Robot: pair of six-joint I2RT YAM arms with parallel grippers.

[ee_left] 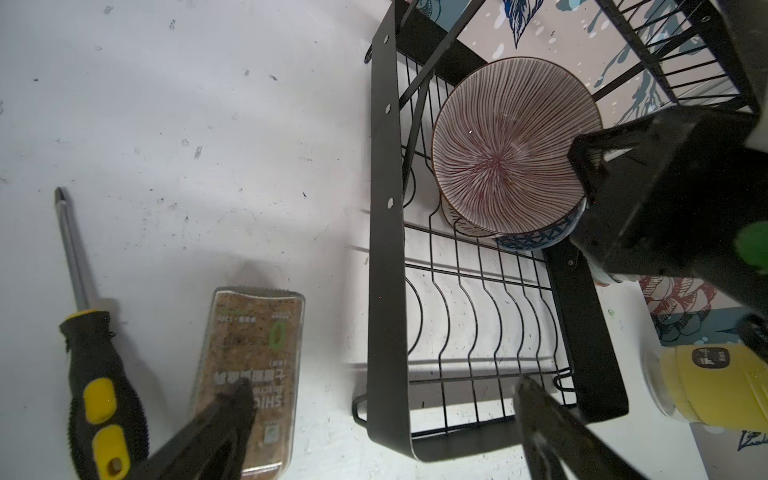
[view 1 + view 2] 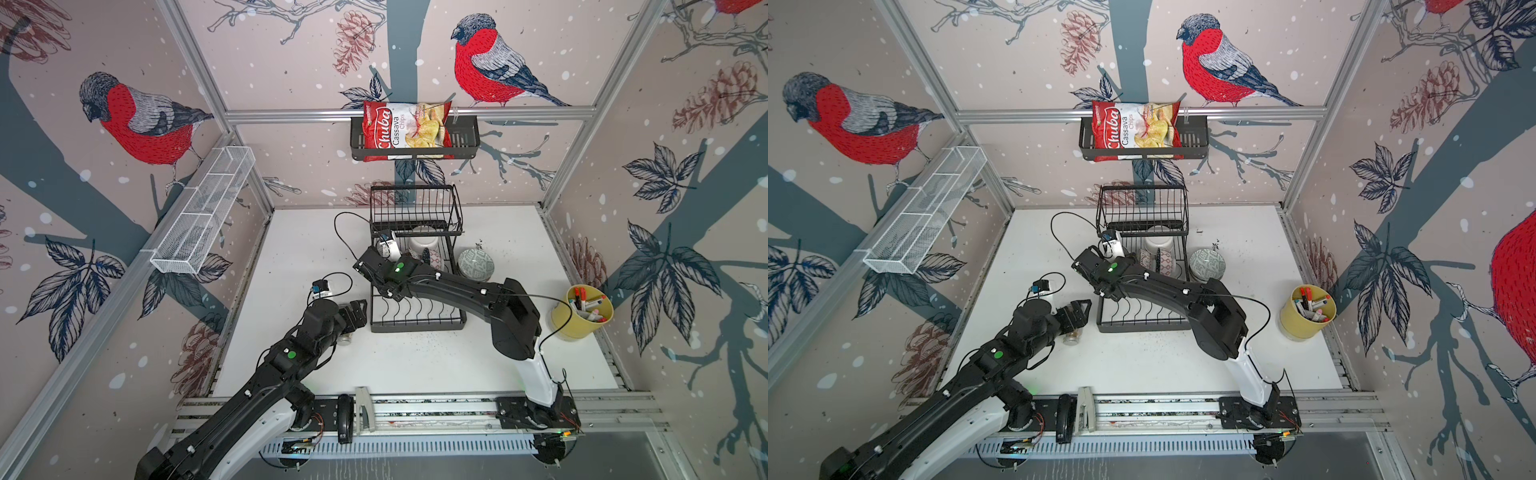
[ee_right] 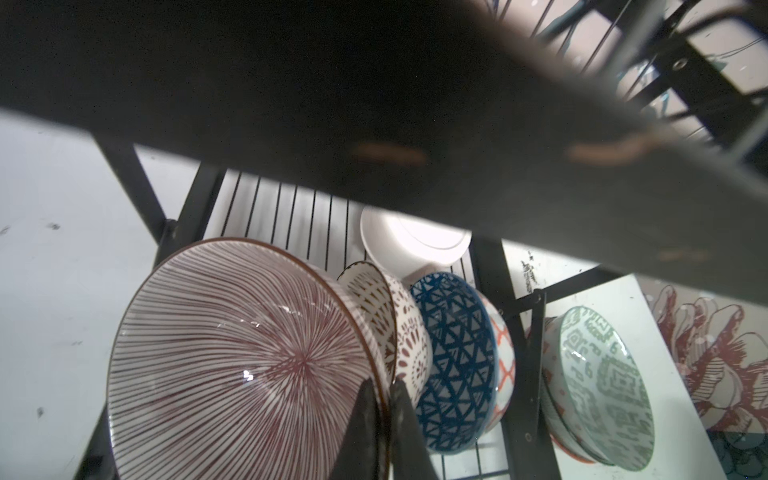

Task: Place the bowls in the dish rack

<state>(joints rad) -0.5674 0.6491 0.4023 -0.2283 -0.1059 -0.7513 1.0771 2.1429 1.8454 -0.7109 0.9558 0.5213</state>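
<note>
The black dish rack [image 2: 417, 324] [image 2: 1142, 326] stands mid-table. Over its lower grid a bowl with dark red radial stripes [image 3: 232, 361] [image 1: 498, 145] hangs in the air, and my right gripper [image 3: 384, 380] is shut on its rim. Behind it lean a brown-dotted bowl [image 3: 399, 328], a blue triangle bowl [image 3: 453, 365], an orange-red lattice bowl [image 3: 505, 353] and a white bowl [image 3: 415, 245]. A grey-green bowl [image 2: 476, 264] [image 3: 602, 395] stands on the table, against the rack's right side. My left gripper [image 1: 382, 384] [image 2: 355, 313] is open and holds nothing, at the rack's front left corner.
A spice jar [image 1: 249, 374] and a yellow-black screwdriver [image 1: 95, 361] lie on the table left of the rack. A yellow pot of markers [image 2: 582, 311] stands at the right. A black basket with a chips bag [image 2: 411, 133] and a white mesh shelf [image 2: 203, 208] hang on the walls.
</note>
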